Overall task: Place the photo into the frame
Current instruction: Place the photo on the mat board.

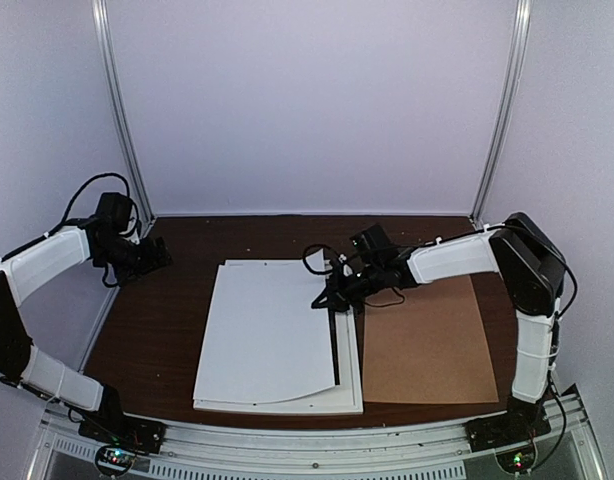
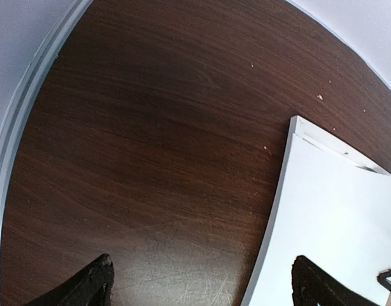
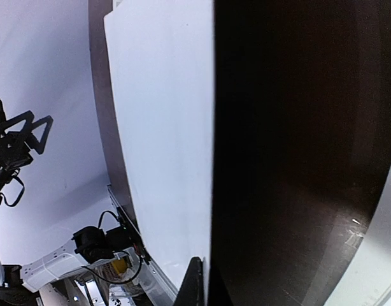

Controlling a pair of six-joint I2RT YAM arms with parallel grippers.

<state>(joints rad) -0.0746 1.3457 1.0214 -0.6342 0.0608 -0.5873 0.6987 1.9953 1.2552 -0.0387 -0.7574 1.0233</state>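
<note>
Two roles: right jaws pinch the photo [image 1: 272,325] by its raised edge to lower it into the frame [image 1: 353,380], left jaws open, aside.

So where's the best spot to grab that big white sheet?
The photo by its right long edge, from the right: that edge curls up off the frame while the rest lies flat. The right gripper pinches it there.
</note>
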